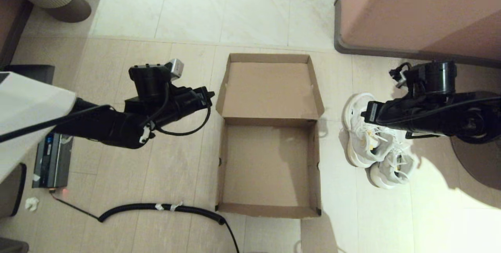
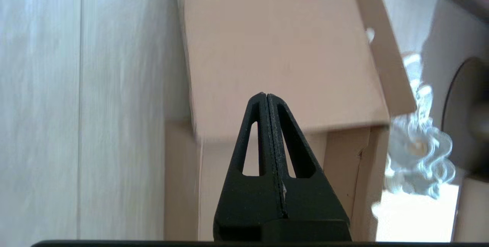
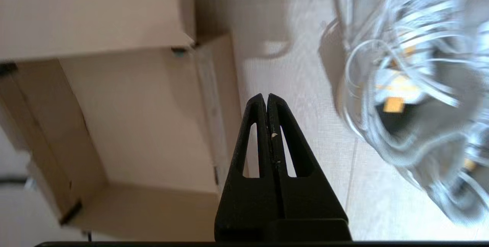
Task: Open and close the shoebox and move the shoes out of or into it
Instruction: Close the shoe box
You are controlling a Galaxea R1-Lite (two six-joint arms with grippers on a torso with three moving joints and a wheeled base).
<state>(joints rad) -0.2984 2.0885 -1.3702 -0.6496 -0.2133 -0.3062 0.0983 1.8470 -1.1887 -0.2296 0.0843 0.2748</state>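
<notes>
The brown cardboard shoebox (image 1: 266, 167) lies open and empty on the floor, its hinged lid (image 1: 270, 88) flipped back on the far side. The two white sneakers (image 1: 375, 147) rest side by side on the floor just right of the box. My left gripper (image 1: 211, 95) hovers left of the lid's near corner, shut and empty; in its wrist view the gripper (image 2: 266, 95) points at the lid (image 2: 282, 48). My right gripper (image 1: 364, 116) hangs over the shoes' inner edge, shut with nothing held. Its wrist view shows the gripper (image 3: 266, 96) over bare floor between the box wall (image 3: 214, 105) and the shoes (image 3: 401, 86).
A large pinkish-brown furniture block (image 1: 422, 10) stands at the far right. A black corrugated cable (image 1: 164, 208) curves along the floor near the box's front left corner. A black device (image 1: 51, 161) and crumpled paper (image 1: 31, 204) lie at the left. A dark round base (image 1: 477, 167) sits right of the shoes.
</notes>
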